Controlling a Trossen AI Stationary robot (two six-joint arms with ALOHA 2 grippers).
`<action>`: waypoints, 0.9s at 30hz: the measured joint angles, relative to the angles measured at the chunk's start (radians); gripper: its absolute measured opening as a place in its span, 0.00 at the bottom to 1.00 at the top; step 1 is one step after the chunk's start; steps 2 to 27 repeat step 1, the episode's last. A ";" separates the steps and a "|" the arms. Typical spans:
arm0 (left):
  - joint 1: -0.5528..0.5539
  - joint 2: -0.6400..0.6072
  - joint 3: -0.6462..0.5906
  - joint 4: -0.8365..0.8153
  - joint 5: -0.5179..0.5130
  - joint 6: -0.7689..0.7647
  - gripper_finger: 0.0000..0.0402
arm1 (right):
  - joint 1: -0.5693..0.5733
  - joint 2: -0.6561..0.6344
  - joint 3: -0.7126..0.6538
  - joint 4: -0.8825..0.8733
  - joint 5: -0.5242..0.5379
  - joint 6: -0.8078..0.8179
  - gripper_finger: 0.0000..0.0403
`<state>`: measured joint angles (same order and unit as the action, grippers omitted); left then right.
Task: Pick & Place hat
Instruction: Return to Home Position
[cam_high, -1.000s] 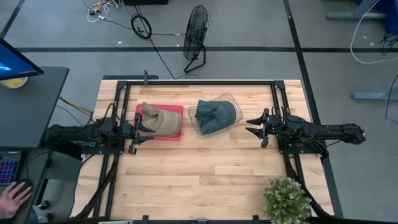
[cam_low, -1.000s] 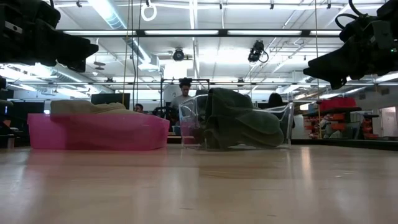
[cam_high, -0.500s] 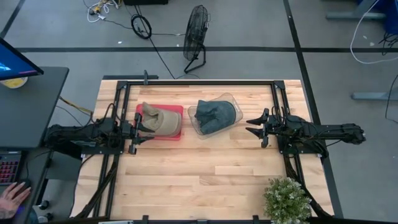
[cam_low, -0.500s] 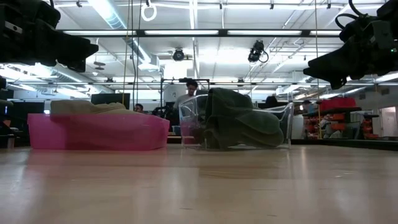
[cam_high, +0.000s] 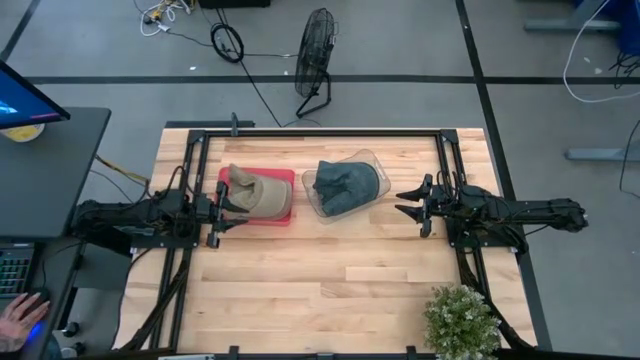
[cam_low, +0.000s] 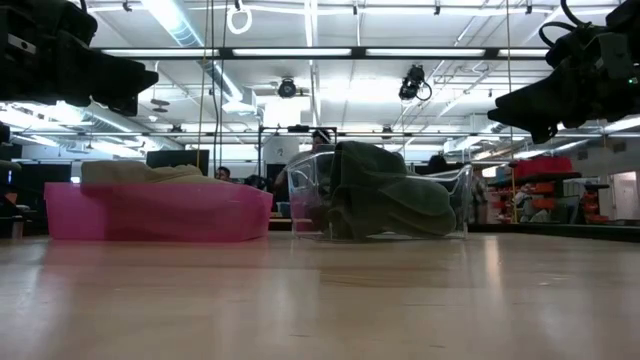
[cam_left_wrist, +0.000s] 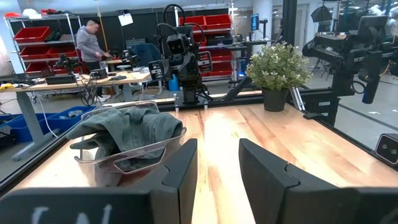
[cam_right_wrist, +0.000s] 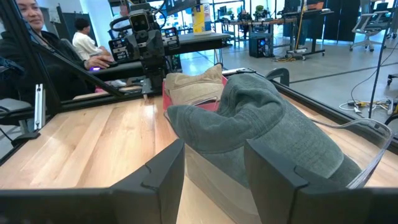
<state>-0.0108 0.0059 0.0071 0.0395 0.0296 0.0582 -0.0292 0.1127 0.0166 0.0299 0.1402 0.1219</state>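
We record: brown cap (cam_high: 255, 193) in red bin (cam_high: 287, 175), dark cap (cam_high: 340, 186) in transparent bin (cam_high: 377, 170), sorting apparently done; left tool (cam_high: 218, 212) and right tool (cam_high: 402, 202) parted partway, holding nothing, at opposite counter (cam_high: 320, 290) edges.

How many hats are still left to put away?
None that I can see. The brown cap lies in the red bin and the dark cap fills the transparent bin. The left gripper and right gripper are open, empty, at the table's sides. Only parking seems left.
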 joint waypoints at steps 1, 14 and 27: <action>0.000 0.000 0.000 0.000 0.000 0.000 0.30 | 0.000 0.000 0.000 0.000 0.000 0.000 0.42; 0.000 0.000 0.000 0.000 0.000 0.000 0.30 | 0.000 0.000 0.000 0.000 0.000 0.000 0.42; 0.000 0.000 0.000 0.000 0.000 0.000 0.30 | 0.000 0.000 0.000 0.000 0.000 0.000 0.42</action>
